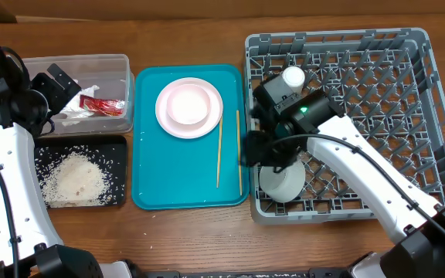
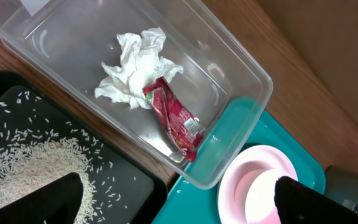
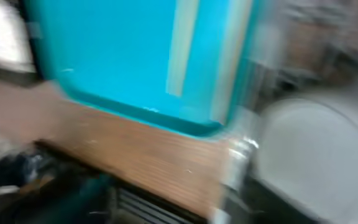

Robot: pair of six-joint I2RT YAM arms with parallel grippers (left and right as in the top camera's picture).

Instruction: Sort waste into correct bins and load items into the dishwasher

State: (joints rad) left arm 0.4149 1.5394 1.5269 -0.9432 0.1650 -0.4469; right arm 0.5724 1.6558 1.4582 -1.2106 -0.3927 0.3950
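Note:
The crumpled white tissue (image 2: 135,68) and the red snack wrapper (image 2: 176,118) lie in the clear tub (image 1: 114,62). Rice (image 1: 76,179) lies in the black tray (image 1: 118,147). My left gripper (image 2: 179,186) is open and empty above the tub's near corner; it also shows in the overhead view (image 1: 62,83). A pink plate (image 1: 172,123) with a pale bowl (image 1: 188,104) on it sits on the teal tray (image 1: 176,177), beside two chopsticks (image 1: 219,154). The grey rack (image 1: 377,100) holds a white cup (image 1: 293,76) and a pale bowl (image 1: 280,184). My right gripper (image 1: 253,148) is at the rack's left wall above that bowl; its wrist view is blurred.
The teal tray lies between the two bins and the rack. The table's front edge runs just below the tray and rack. The right wrist view shows the teal tray corner (image 3: 135,99), wood table and the bowl (image 3: 322,162), all smeared.

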